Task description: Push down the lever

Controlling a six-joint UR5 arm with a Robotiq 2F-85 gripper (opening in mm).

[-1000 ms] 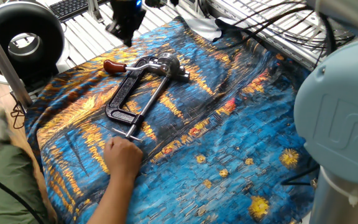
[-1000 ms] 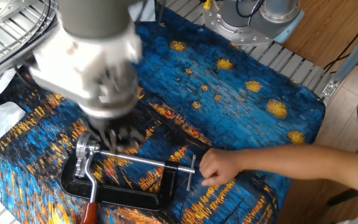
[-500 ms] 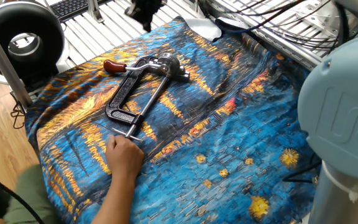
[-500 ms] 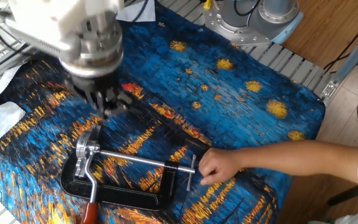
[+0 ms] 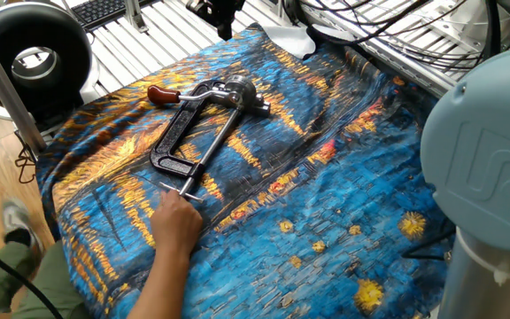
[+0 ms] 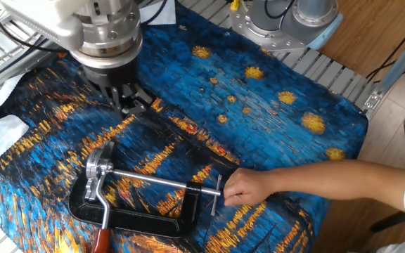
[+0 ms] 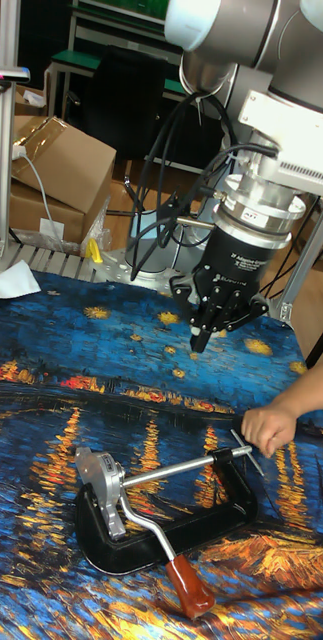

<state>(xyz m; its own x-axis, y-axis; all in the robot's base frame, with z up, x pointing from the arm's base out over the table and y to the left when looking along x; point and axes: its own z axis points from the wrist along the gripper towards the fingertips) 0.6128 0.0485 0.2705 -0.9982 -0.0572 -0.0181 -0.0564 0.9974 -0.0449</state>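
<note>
Here, the black three-finger gripper [image 7: 197,340] is seen hanging in the air above the blue and orange painted cloth [image 7: 101,400], clear of everything on it. In the tall fixed view its fingertips appear drawn close together with nothing between them, though whether the jaws are fully closed cannot be told. In one fixed view only a dark part of the gripper [image 5: 222,12] is caught at the top edge, the rest being cut off. In the other fixed view the fingers [image 6: 126,102] are partly shadowed under the silver wrist.

The black curved clamp frame [image 7: 161,535] is laid flat on the cloth, near the front in the tall fixed view. The short thin metal lever with the reddish-brown rounded knob [image 7: 171,565] is joined to the silver clamp head [image 7: 101,480] and is laid low over the frame, its knob pointing to the near edge. In the other fixed view the knob [image 6: 104,239] is cut off by the bottom edge. The long thin steel rod [image 7: 181,467] runs from the head to the right.

A bare human hand [image 7: 271,428] is rested at the rod's far right end, its arm cut off by the picture's edge.
</note>
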